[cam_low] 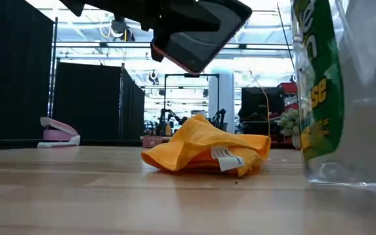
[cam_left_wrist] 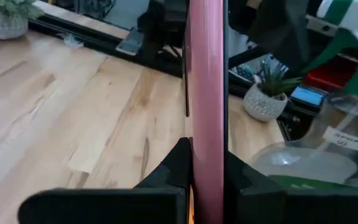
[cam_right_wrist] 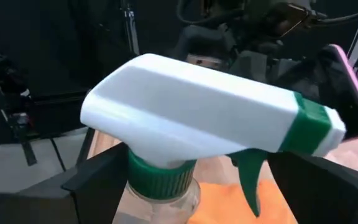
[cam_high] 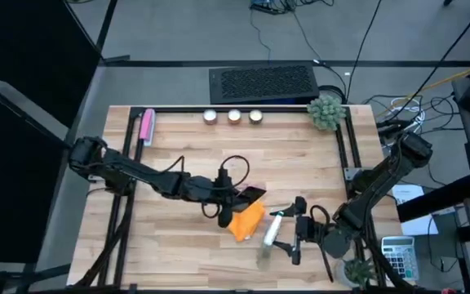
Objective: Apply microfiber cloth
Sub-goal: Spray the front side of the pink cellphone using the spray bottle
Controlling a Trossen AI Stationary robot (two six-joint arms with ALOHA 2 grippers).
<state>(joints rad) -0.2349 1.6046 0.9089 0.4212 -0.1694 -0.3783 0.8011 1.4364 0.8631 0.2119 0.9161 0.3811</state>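
Cloth (cam_high: 246, 221): lies crumpled on the table (cam_high: 178, 155), just beside the spray bottle (cam_high: 272, 229), at about 5 o'clock from table centre. Judged light, soft and limp; it should drape and slide on wood, with no fragility. Best purchase is likely a raised fold at the top of the heap. Appearance: bright orange, bunched into a low mound, with a white tag (cam_low: 225, 158) facing the low camera.

Left gripper (cam_high: 237, 198): clamped on the phone (cam_high: 252, 195), pink-edged, held aloft above the cloth at its 11 o'clock side.

Right gripper (cam_high: 288, 233): open around the bottle's top.
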